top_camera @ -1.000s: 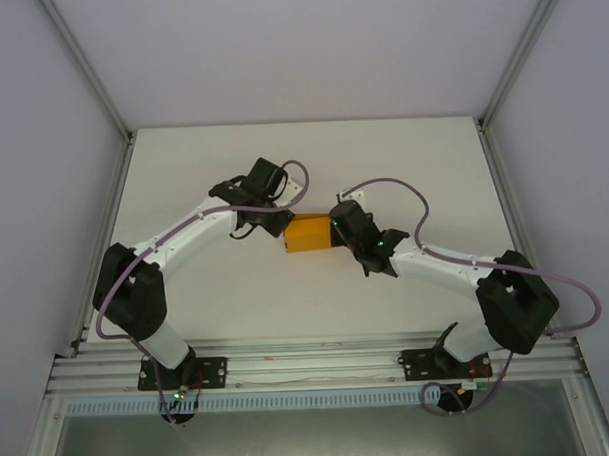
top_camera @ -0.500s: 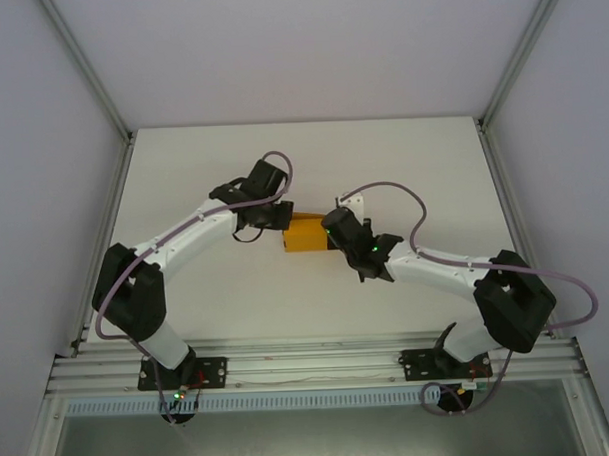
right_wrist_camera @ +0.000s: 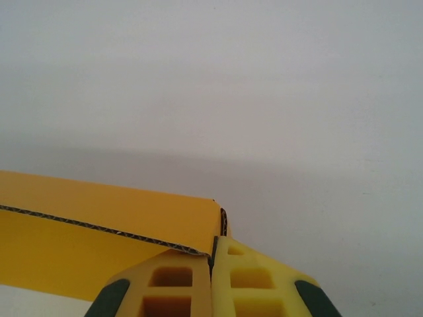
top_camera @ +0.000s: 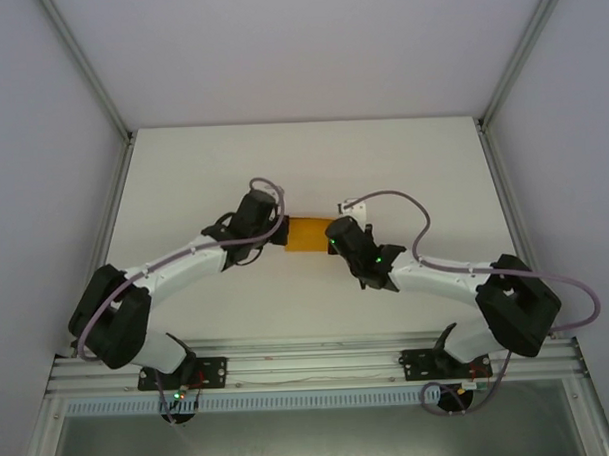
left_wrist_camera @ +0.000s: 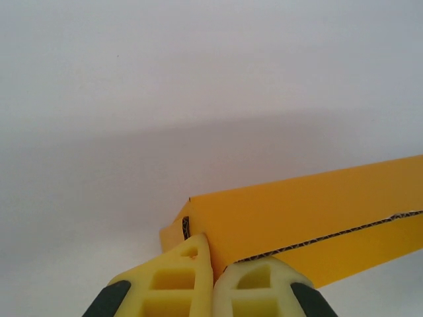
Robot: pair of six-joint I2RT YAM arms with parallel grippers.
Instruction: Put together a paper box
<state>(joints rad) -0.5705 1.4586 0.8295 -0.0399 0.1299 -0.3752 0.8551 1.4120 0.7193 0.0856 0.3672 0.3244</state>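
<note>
The paper box is a small low orange-yellow box at the middle of the white table, between my two grippers. My left gripper is at its left end. In the left wrist view the yellow fingers are pressed together on a card wall at the box's corner. My right gripper is at the right end. In the right wrist view its fingers pinch the corrugated end wall of the box. The box's inside is hidden.
The white table is bounded by grey enclosure walls and aluminium posts. A metal rail with both arm bases runs along the near edge. A small white part sits on the right wrist cable.
My left arm has dropped and swung toward the near side, its wrist now level with the box's left end. The right gripper barely moved. The box has stayed almost in place.
</note>
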